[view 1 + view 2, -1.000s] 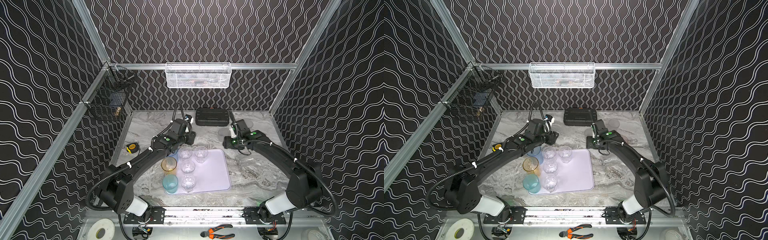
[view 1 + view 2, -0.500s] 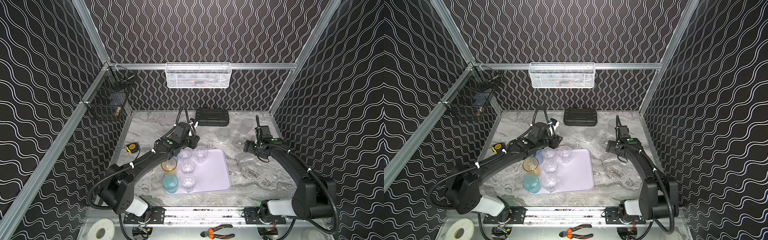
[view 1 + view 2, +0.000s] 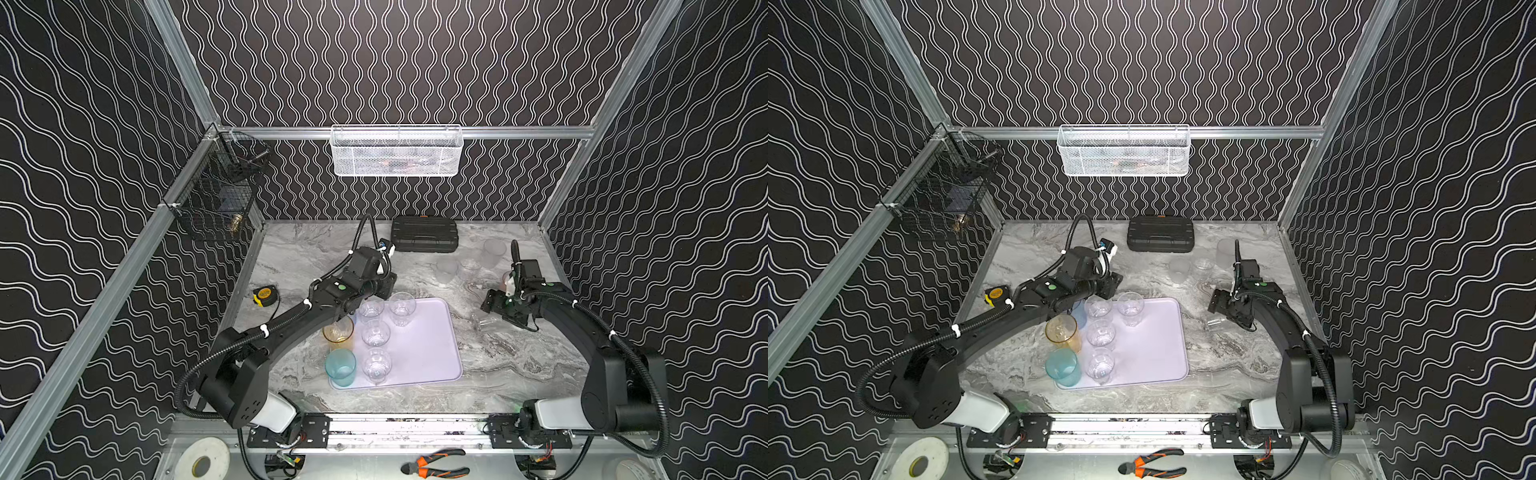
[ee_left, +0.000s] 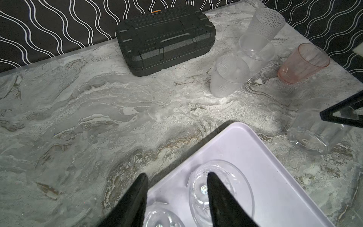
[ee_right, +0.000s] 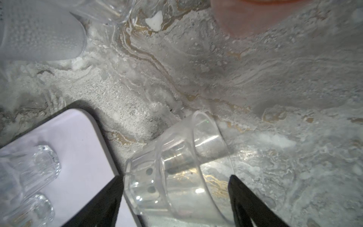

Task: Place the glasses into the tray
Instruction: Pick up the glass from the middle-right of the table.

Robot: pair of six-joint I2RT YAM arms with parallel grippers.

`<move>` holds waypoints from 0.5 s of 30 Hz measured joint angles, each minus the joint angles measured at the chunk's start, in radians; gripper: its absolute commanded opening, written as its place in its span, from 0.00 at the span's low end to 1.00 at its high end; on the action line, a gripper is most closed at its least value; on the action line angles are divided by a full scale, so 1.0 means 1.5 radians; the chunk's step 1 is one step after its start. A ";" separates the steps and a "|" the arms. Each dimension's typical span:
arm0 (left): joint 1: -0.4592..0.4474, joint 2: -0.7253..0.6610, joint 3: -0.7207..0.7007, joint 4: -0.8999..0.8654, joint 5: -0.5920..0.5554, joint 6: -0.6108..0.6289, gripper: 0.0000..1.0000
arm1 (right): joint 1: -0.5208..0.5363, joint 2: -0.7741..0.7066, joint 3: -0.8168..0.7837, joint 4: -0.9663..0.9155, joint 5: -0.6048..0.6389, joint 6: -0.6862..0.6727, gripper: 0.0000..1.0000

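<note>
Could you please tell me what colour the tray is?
Pale lilac; the tray shows best in a top view.

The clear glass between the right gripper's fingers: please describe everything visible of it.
The clear glass is a short see-through tumbler with a thick base, flat facets on the lower wall and a smooth band below the rim. It is empty and lies on its side on the marbled table, beside a corner of the tray, with its base toward the tray. The right gripper stands open around it; whether a finger touches it I cannot tell.
</note>
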 measured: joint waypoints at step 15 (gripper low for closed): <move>0.000 0.015 -0.001 0.000 -0.009 0.002 0.53 | 0.000 -0.048 -0.048 -0.039 -0.107 0.010 0.66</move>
